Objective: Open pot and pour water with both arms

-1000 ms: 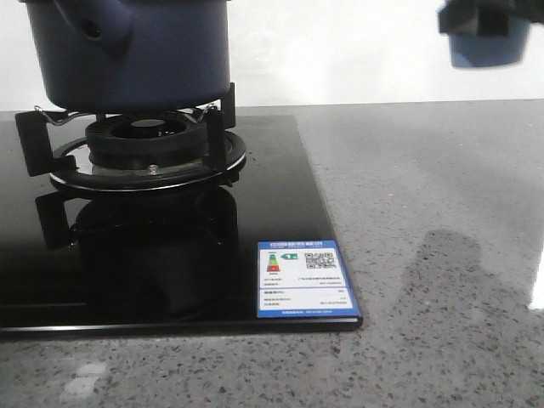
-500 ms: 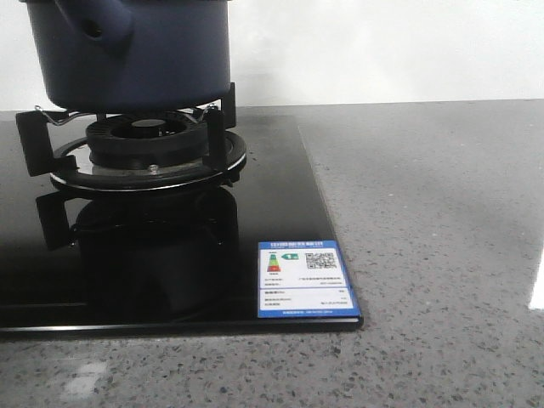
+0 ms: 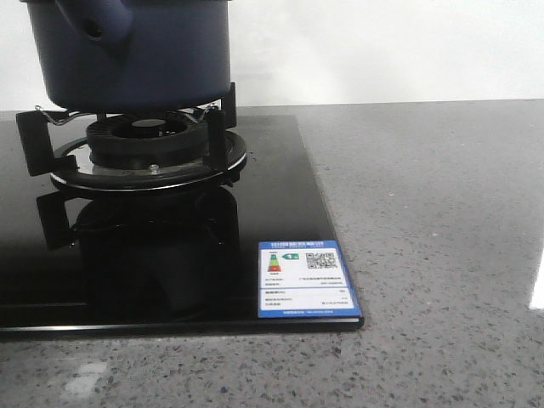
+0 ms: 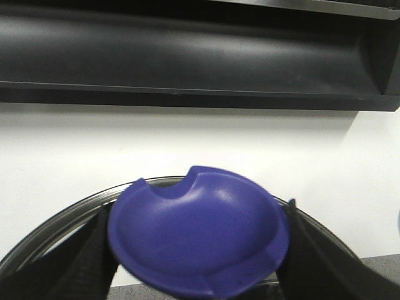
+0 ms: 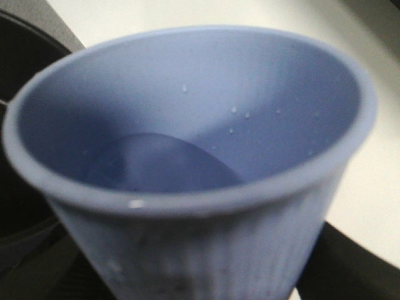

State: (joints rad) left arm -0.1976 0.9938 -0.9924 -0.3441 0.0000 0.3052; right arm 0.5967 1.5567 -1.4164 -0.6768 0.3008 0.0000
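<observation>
One pot [image 3: 140, 59] upright on burner [image 3: 146, 144], handle [image 3: 100, 17] pointing toward camera.

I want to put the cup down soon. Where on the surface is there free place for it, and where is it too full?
Free: the grey speckled counter right of the black glass hob, back to the white wall, and the counter strip in front of the hob. On the hob, only the corner with the blue label is bare. Crowded: the burner with the pot on it.

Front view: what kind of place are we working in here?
Most likely a kitchen counter: a black glass gas hob with a burner, the pot on its supports, and a speckled grey stone worktop.
</observation>
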